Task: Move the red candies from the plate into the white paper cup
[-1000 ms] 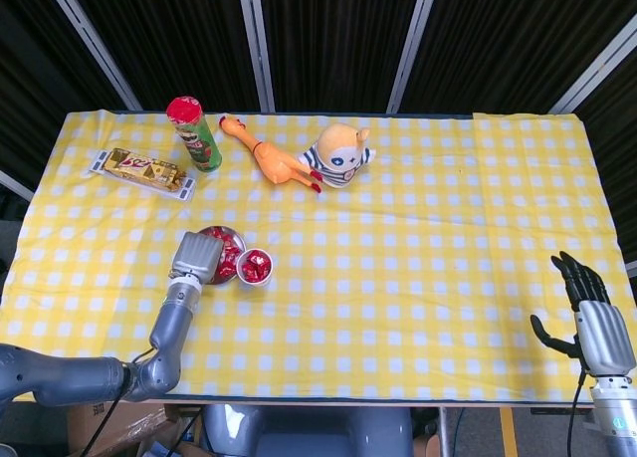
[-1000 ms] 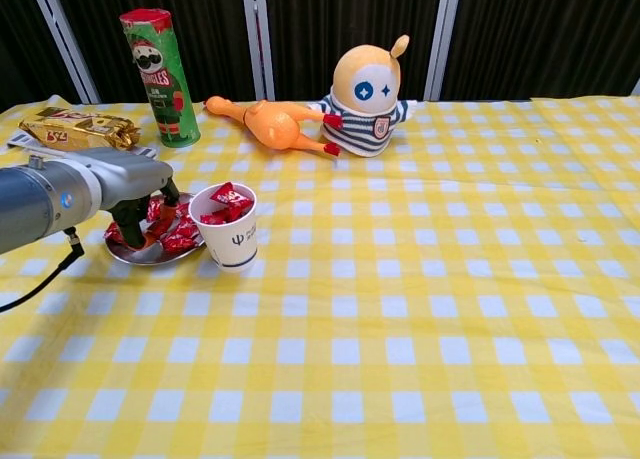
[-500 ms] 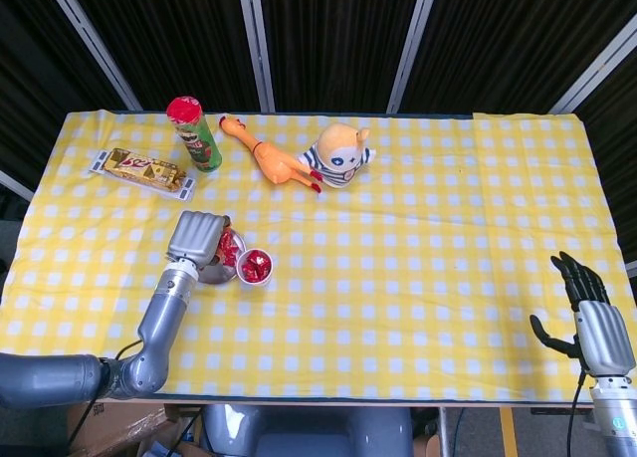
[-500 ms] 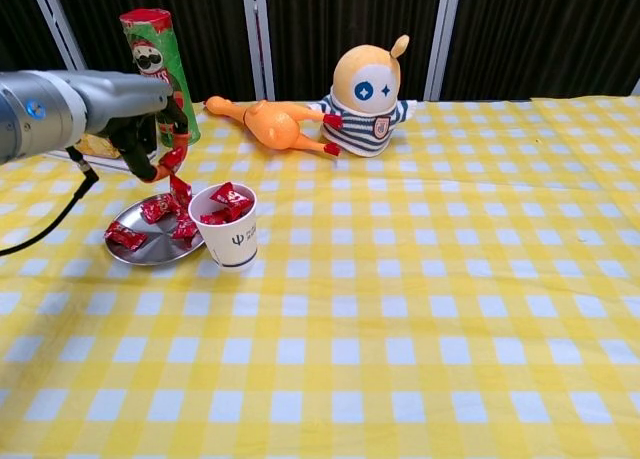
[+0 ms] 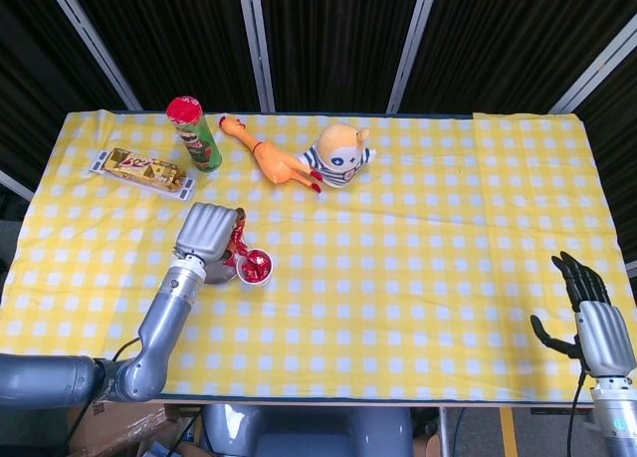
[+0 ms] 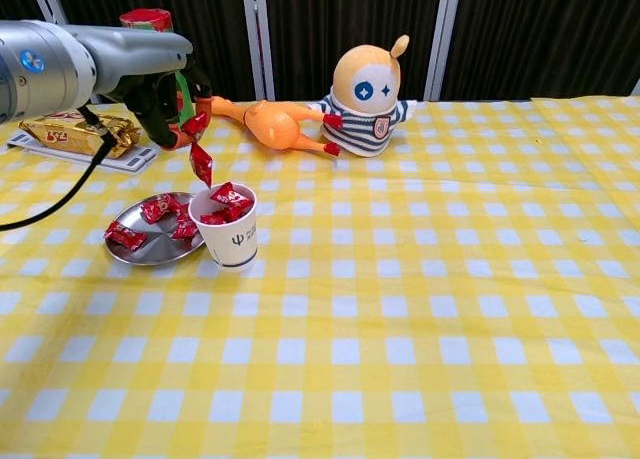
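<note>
My left hand hovers above the white paper cup and pinches red candies that dangle just over the cup's rim. The cup holds several red candies. To its left lies the silver plate with a few red candies on it; in the head view the hand hides most of the plate. My right hand hangs off the table's right front corner with fingers apart and nothing in it.
At the back stand a green chip can, a rubber chicken, a striped plush toy and a gold snack bar on a tray. Yellow checked cloth covers the table.
My left hand rose from the plate with red candies pinched in it and moved right, to above the cup. The right hand has not moved.
</note>
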Available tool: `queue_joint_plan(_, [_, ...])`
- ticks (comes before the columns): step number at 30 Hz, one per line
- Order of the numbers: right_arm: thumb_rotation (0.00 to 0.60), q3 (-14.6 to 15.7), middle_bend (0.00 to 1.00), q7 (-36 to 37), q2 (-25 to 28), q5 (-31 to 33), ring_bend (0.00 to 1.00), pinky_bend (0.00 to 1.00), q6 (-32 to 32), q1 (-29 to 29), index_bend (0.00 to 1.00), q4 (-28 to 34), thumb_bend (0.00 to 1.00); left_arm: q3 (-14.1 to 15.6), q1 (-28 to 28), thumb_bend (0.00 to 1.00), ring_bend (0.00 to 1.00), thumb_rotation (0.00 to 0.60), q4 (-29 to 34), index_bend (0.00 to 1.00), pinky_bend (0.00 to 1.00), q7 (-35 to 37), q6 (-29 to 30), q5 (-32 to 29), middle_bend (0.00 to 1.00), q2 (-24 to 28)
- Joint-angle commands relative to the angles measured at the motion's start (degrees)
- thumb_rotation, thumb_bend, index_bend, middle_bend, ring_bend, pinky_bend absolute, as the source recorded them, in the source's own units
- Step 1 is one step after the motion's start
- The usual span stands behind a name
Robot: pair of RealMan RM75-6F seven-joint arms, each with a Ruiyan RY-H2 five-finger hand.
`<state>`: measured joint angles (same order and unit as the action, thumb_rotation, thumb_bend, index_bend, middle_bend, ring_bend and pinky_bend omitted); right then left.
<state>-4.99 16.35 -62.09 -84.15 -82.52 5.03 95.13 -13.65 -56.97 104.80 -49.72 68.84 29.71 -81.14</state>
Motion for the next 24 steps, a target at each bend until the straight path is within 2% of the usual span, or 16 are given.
queue_joint_plan(1, [0.600, -0.01, 0.00, 0.07, 0.00, 0.01, 0.00, 0.00, 0.00, -0.01, 0.00, -0.05, 0.41, -0.20, -0.37, 0.47, 1.00, 0.600, 0.24, 0.49, 0.97, 0.24, 0.14, 0.27, 0.95, -0.45])
queue_joint_plan(10, [0.600, -0.02, 0.00, 0.20, -0.02, -0.12, 0.00, 0.00, 0.07, 0.08, 0.00, -0.13, 0.41, 0.95, -1.58, 0.47, 1.00, 0.600, 1.69, 0.49, 0.97, -1.08, -0.23, 0.21, 0.95, -1.40])
queue_joint_plan(24, [0.600, -0.02, 0.00, 0.31, -0.03, -0.26, 0.00, 0.00, -0.02, 0.08, 0.00, -0.14, 0.41, 2.97, -3.12, 0.47, 1.00, 0.600, 2.28, 0.49, 0.97, -4.03, -0.36, -4.62, 0.95, -2.05])
